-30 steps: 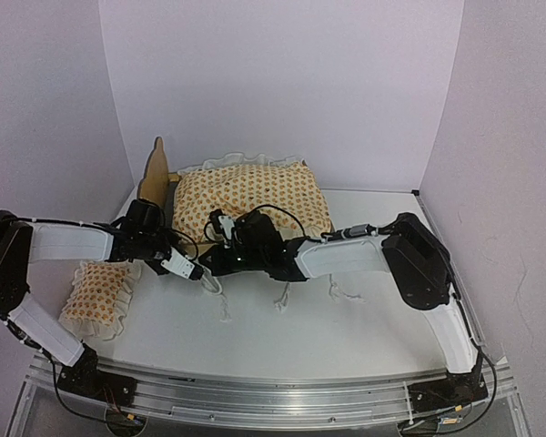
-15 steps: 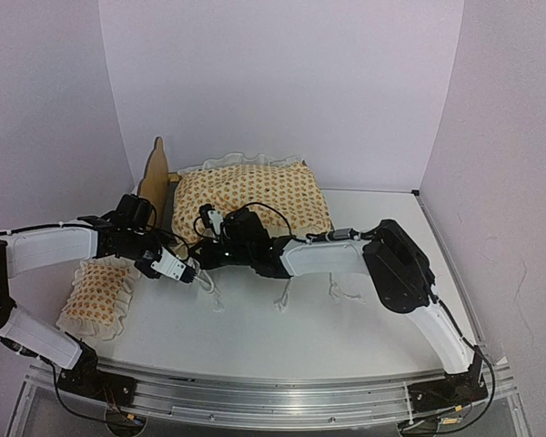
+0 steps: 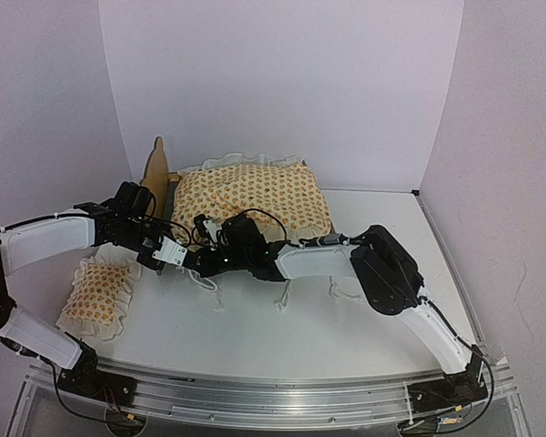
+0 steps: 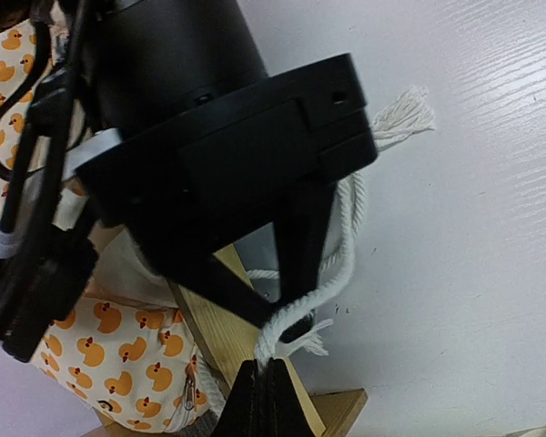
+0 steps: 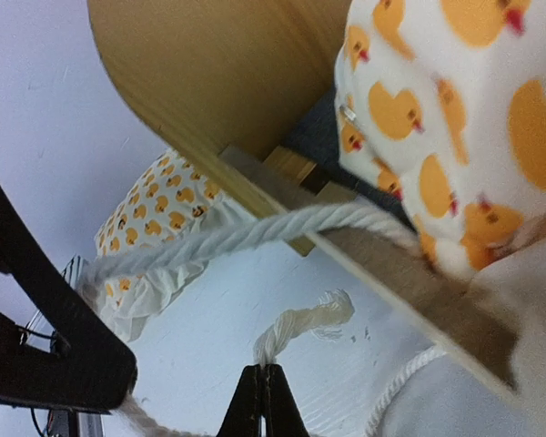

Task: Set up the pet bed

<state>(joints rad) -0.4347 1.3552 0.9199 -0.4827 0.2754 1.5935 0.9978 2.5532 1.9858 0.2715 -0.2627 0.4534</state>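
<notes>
The pet bed's plywood frame stands at the back left, its scalloped headboard (image 3: 155, 168) upright, with the duck-patterned cushion (image 3: 250, 196) lying on it. My left gripper (image 3: 180, 259) and right gripper (image 3: 201, 264) meet at the bed's near-left corner. In the left wrist view my left gripper (image 4: 264, 393) is shut on a white cord tie (image 4: 346, 237) beside the wooden side rail (image 4: 223, 332). In the right wrist view my right gripper (image 5: 266, 393) is shut on the frayed end of a second white cord (image 5: 300, 330), below the headboard (image 5: 218, 82) and the cushion (image 5: 455, 118).
The small matching ruffled pillow (image 3: 96, 291) lies on the table left of the bed, and also shows in the right wrist view (image 5: 155, 218). More white cord ties (image 3: 282, 296) hang from the cushion's near edge. White walls close in the left, back and right.
Both grippers have moved only a little at the bed's headboard corner, holding the cords. The left arm has lifted off the pillow side.
</notes>
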